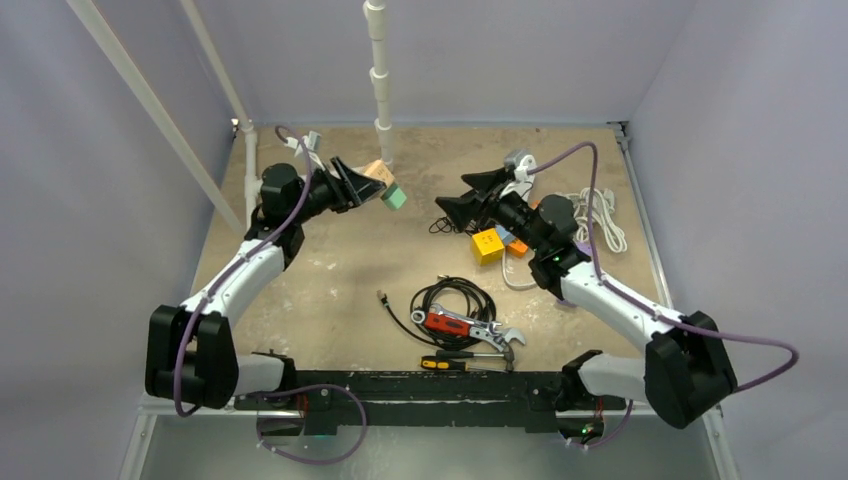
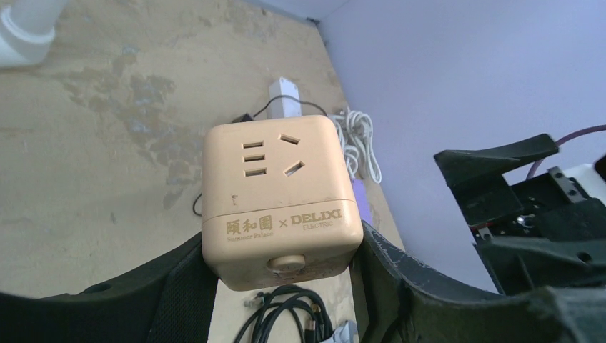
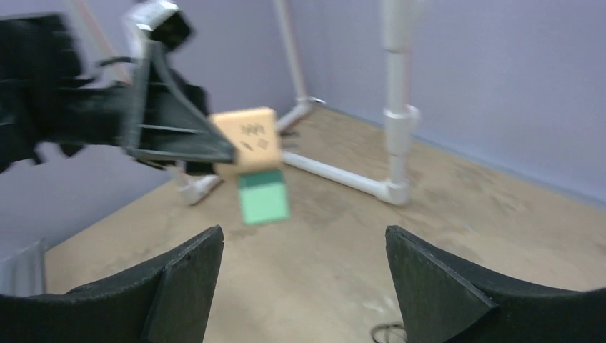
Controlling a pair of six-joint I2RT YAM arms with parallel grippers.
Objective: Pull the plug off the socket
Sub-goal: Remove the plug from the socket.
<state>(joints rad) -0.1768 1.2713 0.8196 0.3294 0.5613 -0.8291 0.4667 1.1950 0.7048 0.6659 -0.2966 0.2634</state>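
The socket (image 2: 279,193) is a tan cube with slot holes on one face, held above the table. My left gripper (image 2: 284,237) is shut on it, one finger on each side. In the top view the socket (image 1: 374,172) shows at my left gripper's (image 1: 368,184) tips. A green block, the plug (image 1: 394,197), sits against the socket's lower side; whether the two still join I cannot tell. In the right wrist view the plug (image 3: 263,199) shows blurred just under the socket (image 3: 246,137). My right gripper (image 3: 304,232) stands open and empty, a short way right of the plug (image 1: 450,194).
A white pipe stand (image 1: 381,80) rises behind the socket. On the table lie a yellow cube (image 1: 488,245), a black cable coil (image 1: 455,297), a red-handled wrench (image 1: 452,323), a screwdriver (image 1: 445,362) and a white cord bundle (image 1: 600,215). Walls enclose three sides.
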